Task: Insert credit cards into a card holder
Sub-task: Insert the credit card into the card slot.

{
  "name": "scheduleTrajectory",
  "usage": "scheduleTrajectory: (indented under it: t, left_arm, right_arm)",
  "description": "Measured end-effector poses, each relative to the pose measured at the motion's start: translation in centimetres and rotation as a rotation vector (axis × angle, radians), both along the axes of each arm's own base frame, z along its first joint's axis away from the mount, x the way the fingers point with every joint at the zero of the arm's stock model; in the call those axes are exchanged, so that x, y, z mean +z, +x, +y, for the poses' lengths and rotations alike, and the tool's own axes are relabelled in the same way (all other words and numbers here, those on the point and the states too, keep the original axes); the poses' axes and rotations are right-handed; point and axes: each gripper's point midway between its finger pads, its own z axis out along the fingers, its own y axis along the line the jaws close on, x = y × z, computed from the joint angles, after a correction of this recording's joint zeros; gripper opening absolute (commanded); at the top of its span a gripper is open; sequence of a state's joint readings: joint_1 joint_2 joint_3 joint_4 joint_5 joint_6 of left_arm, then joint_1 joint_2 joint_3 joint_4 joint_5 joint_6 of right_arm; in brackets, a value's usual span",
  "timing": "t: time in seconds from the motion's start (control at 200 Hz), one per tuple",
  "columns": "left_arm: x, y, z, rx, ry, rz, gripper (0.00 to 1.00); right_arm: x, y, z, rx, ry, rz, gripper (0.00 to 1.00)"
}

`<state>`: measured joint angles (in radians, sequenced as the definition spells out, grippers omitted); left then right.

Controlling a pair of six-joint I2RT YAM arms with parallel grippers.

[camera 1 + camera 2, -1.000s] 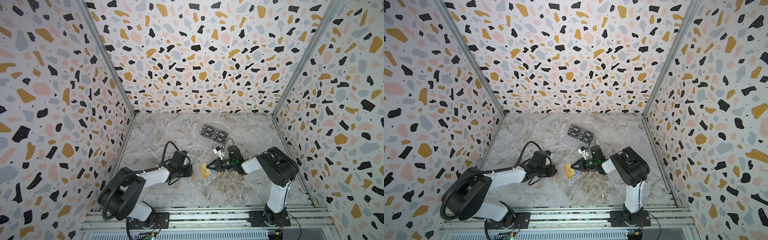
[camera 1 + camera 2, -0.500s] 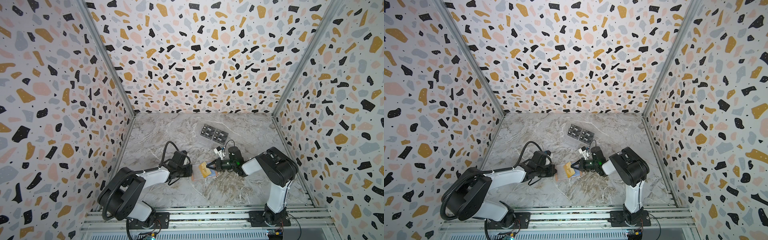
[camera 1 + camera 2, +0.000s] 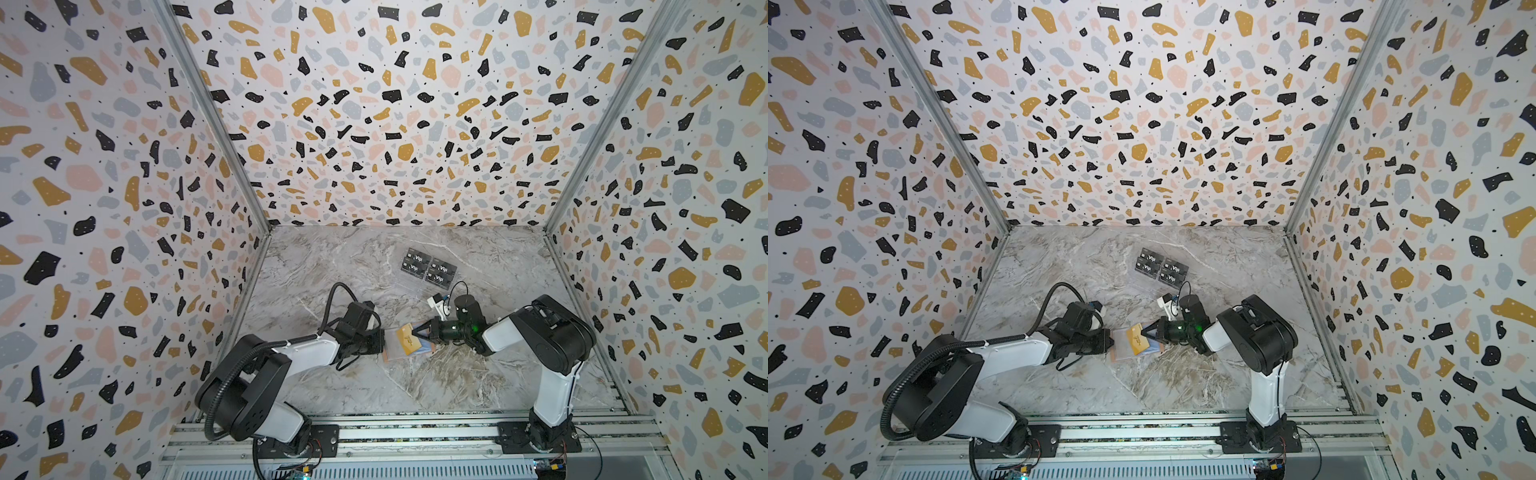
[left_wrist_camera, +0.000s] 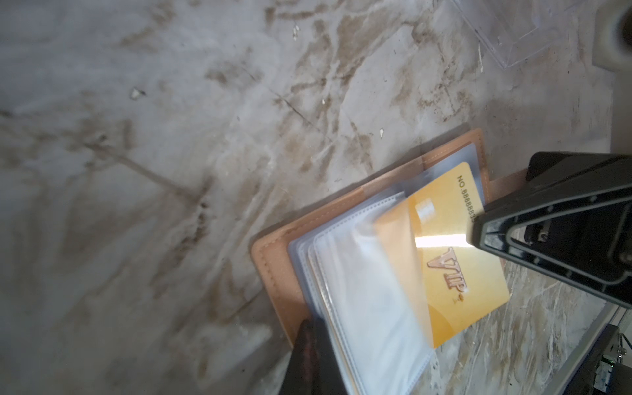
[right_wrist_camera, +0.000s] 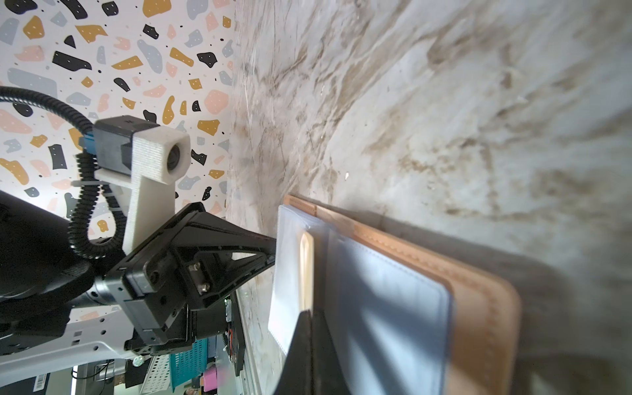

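Staying put, right hand point(image 3: 415, 332) pinching credit card point(image 3: 404, 341)

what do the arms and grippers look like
White shells, black joints, black bases on an aluminium rail. The left arm carries a ribbed black hose; the right arm shows a green light near its wrist. The left gripper and right gripper are black, with triangular open-frame fingers and white camera mounts.

White-and-black left arm point(image 3: 307, 349) and right arm point(image 3: 555, 386), each on a black base.
The left arm has a ribbed black cable hose point(image 5: 80, 219), a white printed camera bracket point(image 5: 150, 191) and black triangular open-frame fingers point(image 5: 219, 236) with silver screws point(image 5: 195, 268). The right arm shows a small green light point(image 3: 473, 326).
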<state>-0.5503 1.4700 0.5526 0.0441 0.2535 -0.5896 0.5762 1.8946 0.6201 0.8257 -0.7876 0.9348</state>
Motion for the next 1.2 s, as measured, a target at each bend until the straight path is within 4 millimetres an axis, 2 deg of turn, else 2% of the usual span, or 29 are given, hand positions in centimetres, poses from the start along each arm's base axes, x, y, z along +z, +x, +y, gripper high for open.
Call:
scheduleTrajectory:
  t: [0.415, 0.541, 0.701, 0.846, 1.011, 1.201]
  left_arm:
    - [0.0, 0.0, 0.0, 0.000, 0.000, 0.000, 0.00]
    - [0.0, 0.0, 0.0, 0.000, 0.000, 0.001, 0.00]
    - [0.0, 0.0, 0.0, 0.000, 0.000, 0.001, 0.00]
    - [0.0, 0.0, 0.0, 0.000, 0.000, 0.000, 0.00]
    - [0.0, 0.0, 0.0, 0.000, 0.000, 0.001, 0.00]
    - [0.0, 0.0, 0.0, 0.003, -0.004, 0.004, 0.00]
  right_arm:
    - [0.0, 0.0, 0.1, -0.024, 0.005, -0.002, 0.00]
    - [-0.2, -0.3, 0.4, -0.027, -0.007, 0.000, 0.12]
    - [-1.0, -1.1, 0.5, -0.012, -0.071, 0.007, 0.20]
    - [-0.5, -1.0, 1.1, 0.005, -0.142, -0.040, 0.30]
    - [0.4, -0.7, 2.1, 0.023, -0.243, -0.122, 0.37]
    - [-0.4, -1.1, 2.2, 0.041, -0.370, -0.150, 0.43]
